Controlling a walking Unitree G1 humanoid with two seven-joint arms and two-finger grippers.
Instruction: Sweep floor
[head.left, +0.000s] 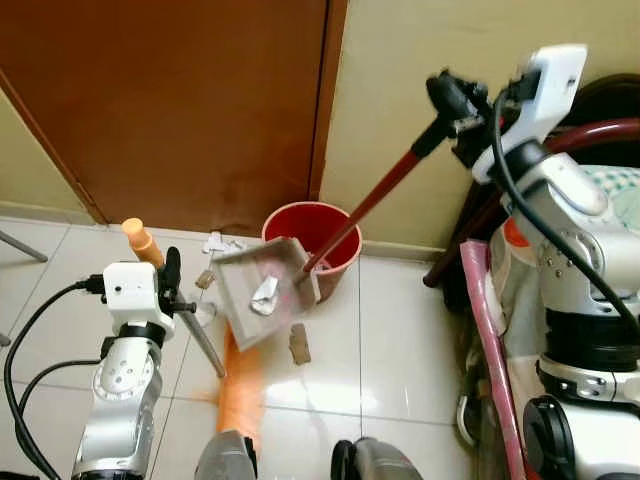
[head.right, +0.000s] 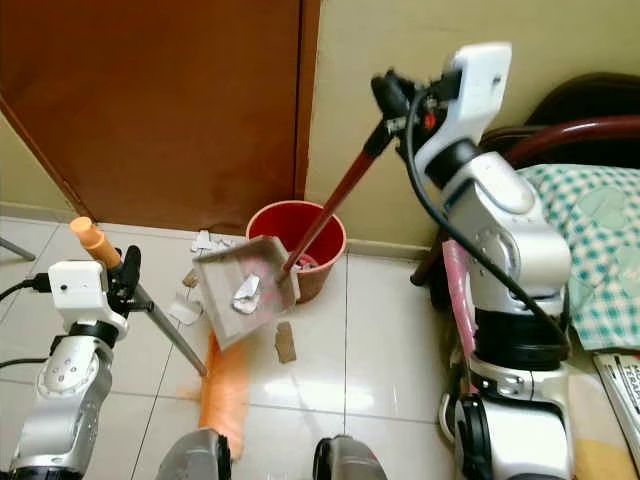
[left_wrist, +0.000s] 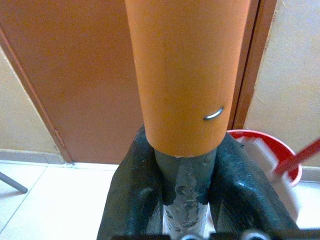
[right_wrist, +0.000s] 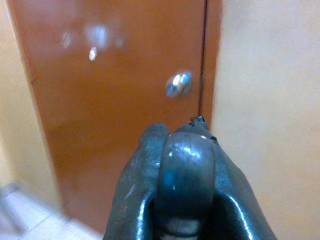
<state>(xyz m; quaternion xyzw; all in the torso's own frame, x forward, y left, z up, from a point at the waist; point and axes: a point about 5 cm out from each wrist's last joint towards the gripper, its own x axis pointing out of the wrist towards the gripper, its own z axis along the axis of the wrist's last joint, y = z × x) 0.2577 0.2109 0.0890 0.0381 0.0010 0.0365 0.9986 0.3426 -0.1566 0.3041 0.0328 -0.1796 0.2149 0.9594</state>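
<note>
My right gripper (head.left: 455, 100) is raised high near the wall, shut on the black grip of a red dustpan handle (head.left: 375, 195). The grey dustpan (head.left: 262, 290) hangs tilted at the rim of a red bucket (head.left: 300, 225), with a crumpled silvery scrap (head.left: 264, 296) lying in it. My left gripper (head.left: 165, 275) is shut on the broom handle (head.left: 143, 243), just below its orange end. The orange broom head (head.left: 240, 385) rests on the white tiles below the dustpan. The left wrist view has the fingers (left_wrist: 135, 200) clamped around the grey shaft.
A cardboard piece (head.left: 299, 343) lies on the tiles beside the broom head, and white scraps (head.left: 215, 242) lie left of the bucket. A brown door (head.left: 180, 100) stands behind. A pink strip (head.left: 490, 340), a dark red frame (head.left: 600, 130) and checked bedding (head.right: 590, 250) crowd the right.
</note>
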